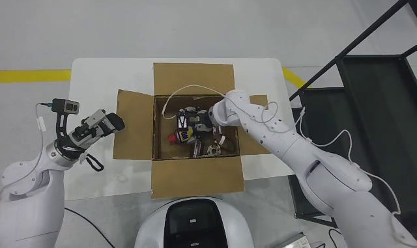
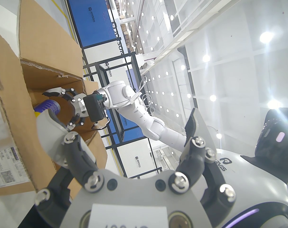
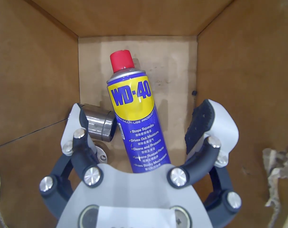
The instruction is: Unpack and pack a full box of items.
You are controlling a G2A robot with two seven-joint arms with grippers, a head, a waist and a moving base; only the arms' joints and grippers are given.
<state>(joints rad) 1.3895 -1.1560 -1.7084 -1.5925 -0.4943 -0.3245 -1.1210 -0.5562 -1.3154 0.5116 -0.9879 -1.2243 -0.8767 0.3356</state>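
Lying nearest the robot, one flap of the open cardboard box [image 1: 195,176] is folded out flat on the white table [image 1: 98,79], and we see the other three flaps spread to the left, to the right and to the far side. Just off the left flap, the left gripper [image 2: 120,121] hangs above the table. Its fingers [image 2: 51,129] are spread wide with nothing between them, and it points across toward the box.

Farther in, the right arm comes from the right side and bends down into the box. The right gripper [image 3: 140,112] sits low inside the walls with its two fingers parted wide. Between them lies the task's thing we can make out best, a blue and yellow spray can [image 3: 134,91] with a red cap. The cap points away from the wrist, and in the top view toward the left side of the box. Neither finger presses on the can: one pad [image 3: 200,124] stands clearly apart from it. We cannot tell whether the can rests flat on the box floor or leans.

On the can's other side, a short steel sleeve [image 3: 100,124] lies touching it, right against the other finger. A round metal flange [image 3: 101,154] shows just beneath that finger.

Beyond the far flap the table ends. A yellow floor line [image 1: 32,75] runs past its left corner, and a dark metal frame [image 1: 371,85] stands to the right.
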